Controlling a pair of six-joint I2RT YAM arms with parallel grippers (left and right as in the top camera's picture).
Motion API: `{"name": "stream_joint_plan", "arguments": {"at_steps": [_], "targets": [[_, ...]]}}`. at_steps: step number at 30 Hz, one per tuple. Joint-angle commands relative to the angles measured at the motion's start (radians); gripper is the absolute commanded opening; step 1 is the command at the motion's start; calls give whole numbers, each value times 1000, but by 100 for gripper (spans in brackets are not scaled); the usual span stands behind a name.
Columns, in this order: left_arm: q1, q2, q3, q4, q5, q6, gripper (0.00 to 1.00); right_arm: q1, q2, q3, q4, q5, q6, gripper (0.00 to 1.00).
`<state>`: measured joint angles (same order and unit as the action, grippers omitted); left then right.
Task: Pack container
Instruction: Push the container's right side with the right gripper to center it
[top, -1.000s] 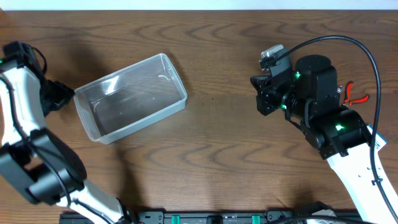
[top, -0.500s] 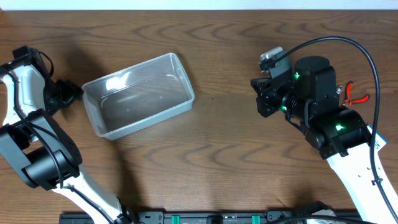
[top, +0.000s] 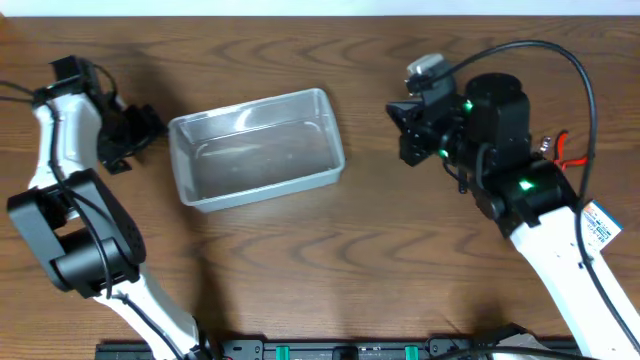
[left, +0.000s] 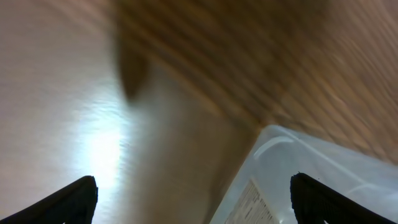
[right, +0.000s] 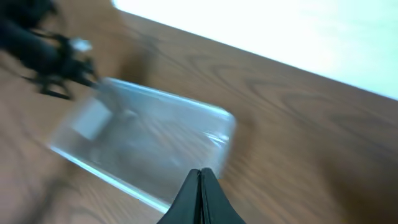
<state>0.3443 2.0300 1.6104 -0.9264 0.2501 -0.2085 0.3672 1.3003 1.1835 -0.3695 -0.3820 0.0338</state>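
Note:
The clear plastic container (top: 256, 150) stands empty, left of the table's middle. My left gripper (top: 152, 128) is open right at its left end. In the left wrist view, my wide-apart fingers (left: 193, 190) straddle a corner of the container (left: 311, 168), which bears a white label. My right gripper (top: 402, 124) is shut and empty, held above the table to the right of the container. In the right wrist view, its closed fingertips (right: 200, 174) point toward the container (right: 149, 140).
A red-handled hand tool (top: 572, 152) lies at the far right, partly hidden behind the right arm. The left arm (right: 56, 56) shows blurred beyond the container in the right wrist view. The brown wooden table (top: 300, 260) ends at a pale far edge.
The container has slid to the right and turned more level, with my left gripper following against its left end. The right arm has shifted slightly left and up.

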Motion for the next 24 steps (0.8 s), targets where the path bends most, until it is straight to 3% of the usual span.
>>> {"name": "stream_joint_plan", "arguments": {"at_steps": [1,15,24], "targets": [[-66,8,-4,-5,27,24,91,32,32,13,66,-166,52,1],[-156,-2,-3,-18,27,25,91,72,328,13,36,-137,17,1],[-156,-5,-3,-18,27,26,92,72,380,13,-50,172,52,1]]}}
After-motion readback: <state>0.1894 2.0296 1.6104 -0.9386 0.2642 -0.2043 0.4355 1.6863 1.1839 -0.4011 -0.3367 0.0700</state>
